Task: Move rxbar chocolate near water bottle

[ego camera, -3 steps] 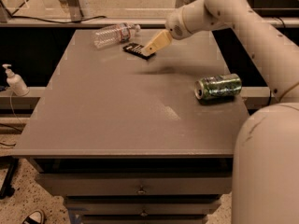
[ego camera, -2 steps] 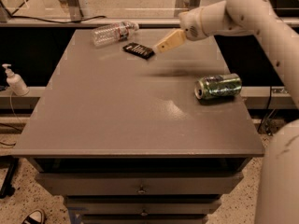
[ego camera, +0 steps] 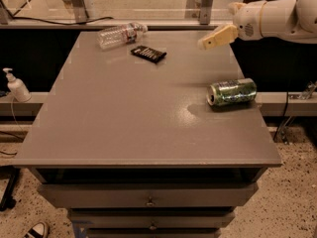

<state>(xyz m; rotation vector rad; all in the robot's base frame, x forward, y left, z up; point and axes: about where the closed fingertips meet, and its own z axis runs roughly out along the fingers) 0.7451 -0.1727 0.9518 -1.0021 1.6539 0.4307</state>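
Obs.: the small flat black wrapped rxbar chocolate with white lettering lies flat on the grey rectangular table top, just beside the capped end of the clear crinkled plastic water bottle with the white-and-red label. It sits on the bottle's near-right side. A narrow strip of bare table shows between them, so they read as close but not touching. The bottle itself lies on its side along the far edge of the table, cap pointing right. Judgement: the bar sits flat and free because nothing grips it, and its place next to the bottle is what the task asks for, so the placing step looks done. The tan two-finger gripper on the white arm is well to the right of the bottle, past the bar, and appears to hang above the table, not on it. It is well apart from the bar and holds nothing. It is spread open. The bar therefore lies between bottle and gripper, much nearer the bottle. The green soda can lies on its side well apart from the bottle, toward the near right. It plays no part. The white pump dispenser bottle stands off the table, far to the bottle's near left.
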